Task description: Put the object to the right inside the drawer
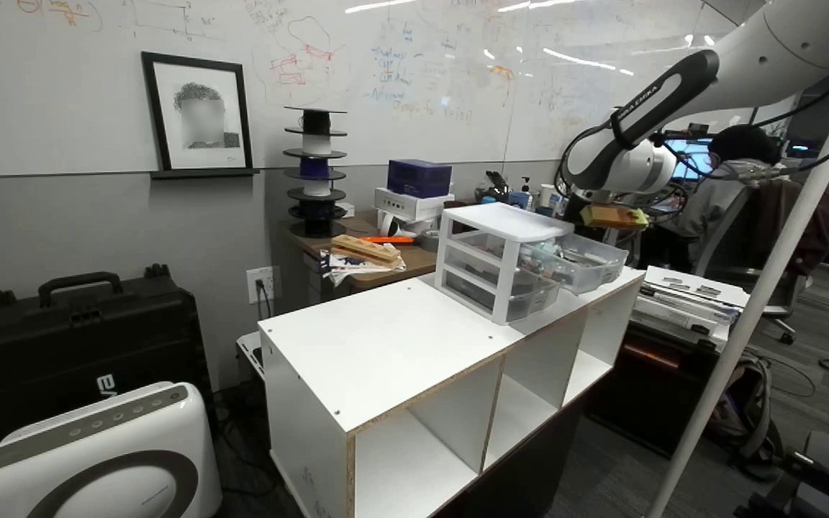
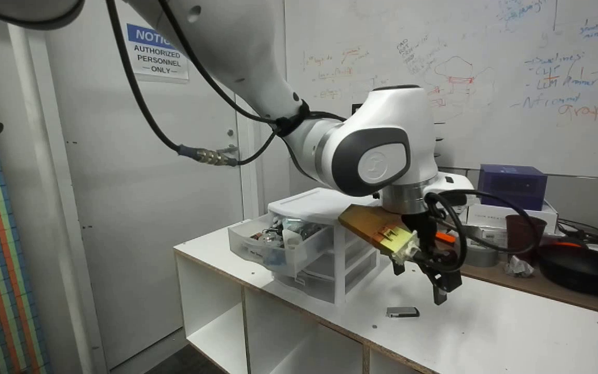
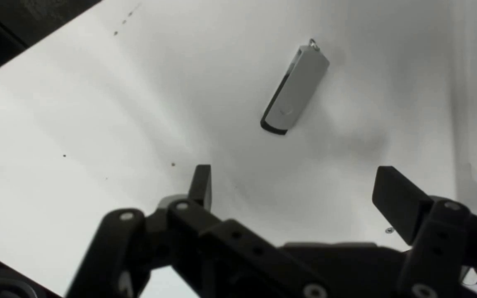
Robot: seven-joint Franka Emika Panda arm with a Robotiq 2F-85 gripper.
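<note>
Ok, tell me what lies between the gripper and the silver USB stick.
In the wrist view, the stretch between the open gripper and the silver USB stick is bare: only the white cabinet top shows there.

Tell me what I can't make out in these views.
USB stick: hidden in an exterior view, apparently behind the drawer unit.
Open drawer: contents jumbled, partly behind cloudy plastic, in an exterior view.
Lettering on its front: too small to read there.
Drawer unit: cut off by the right edge, wrist view.

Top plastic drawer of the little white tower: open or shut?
Open. In both exterior views, the translucent top drawer sticks out past its white frame, with clutter showing inside.
</note>
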